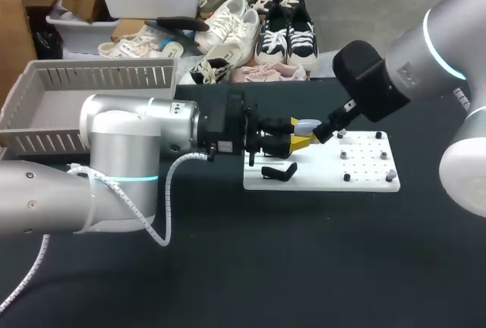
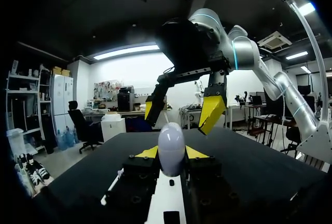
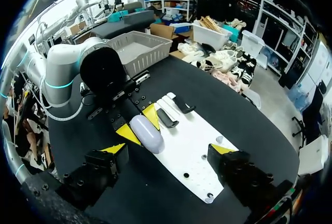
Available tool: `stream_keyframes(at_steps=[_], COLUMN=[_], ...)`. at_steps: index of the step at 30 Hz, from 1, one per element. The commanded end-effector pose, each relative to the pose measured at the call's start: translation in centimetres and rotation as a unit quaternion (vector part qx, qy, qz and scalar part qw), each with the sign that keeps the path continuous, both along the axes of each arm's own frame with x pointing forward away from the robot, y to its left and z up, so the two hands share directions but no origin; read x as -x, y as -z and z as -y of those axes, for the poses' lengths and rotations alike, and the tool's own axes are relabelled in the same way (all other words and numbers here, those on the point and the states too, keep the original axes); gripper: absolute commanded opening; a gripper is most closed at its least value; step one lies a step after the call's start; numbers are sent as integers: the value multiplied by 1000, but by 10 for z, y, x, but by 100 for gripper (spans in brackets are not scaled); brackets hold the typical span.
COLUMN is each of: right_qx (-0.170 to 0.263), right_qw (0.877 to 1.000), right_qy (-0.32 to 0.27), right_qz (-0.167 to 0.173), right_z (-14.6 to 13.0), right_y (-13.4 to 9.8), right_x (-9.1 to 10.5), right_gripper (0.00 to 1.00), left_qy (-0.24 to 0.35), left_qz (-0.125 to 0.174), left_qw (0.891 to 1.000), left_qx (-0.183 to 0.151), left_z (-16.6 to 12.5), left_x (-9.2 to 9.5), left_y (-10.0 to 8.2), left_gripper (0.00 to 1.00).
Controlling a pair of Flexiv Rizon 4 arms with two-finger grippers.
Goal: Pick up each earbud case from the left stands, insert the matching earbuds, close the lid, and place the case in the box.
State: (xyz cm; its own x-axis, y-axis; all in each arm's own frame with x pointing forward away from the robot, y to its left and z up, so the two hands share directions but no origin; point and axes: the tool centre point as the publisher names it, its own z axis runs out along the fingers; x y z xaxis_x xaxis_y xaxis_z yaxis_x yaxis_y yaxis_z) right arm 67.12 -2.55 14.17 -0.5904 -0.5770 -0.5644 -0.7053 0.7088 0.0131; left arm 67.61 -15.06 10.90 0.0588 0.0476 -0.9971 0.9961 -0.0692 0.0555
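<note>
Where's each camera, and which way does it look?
Head view: above and behind, looking down at the table; both arms show.
Left wrist view: on the left arm, facing the right end effector; left end effector grips the earbud case.
Right wrist view: on the right arm, looking down; own open fingers show.
All share the case.

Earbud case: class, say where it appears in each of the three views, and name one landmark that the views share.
Head view: the earbud case sits in the left claw, at the white board's edge.
Left wrist view: between that claw's yellow tips, with the right claw beyond.
Right wrist view: ahead of the open right claw, at the board's edge.
Shared landmark: the left claw's yellow tips flanking it.
</note>
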Motion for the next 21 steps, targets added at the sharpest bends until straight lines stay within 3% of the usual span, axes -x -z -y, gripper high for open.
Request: stream_keyframes(at_steps=[1, 21], right_qx=[6, 16], right_qw=[1000, 1000], right_qy=[4, 11], right_qz=[0, -10], right_z=[-5, -3], right_y=[1, 8], right_x=[-3, -10], right_gripper=[100, 100], left_qy=[-3, -3], left_qz=[1, 1], left_qw=[1000, 1000], left_qx=[0, 0], left_z=[0, 0], left_x=[1, 1], left_y=[0, 0], left_gripper=[0, 0])
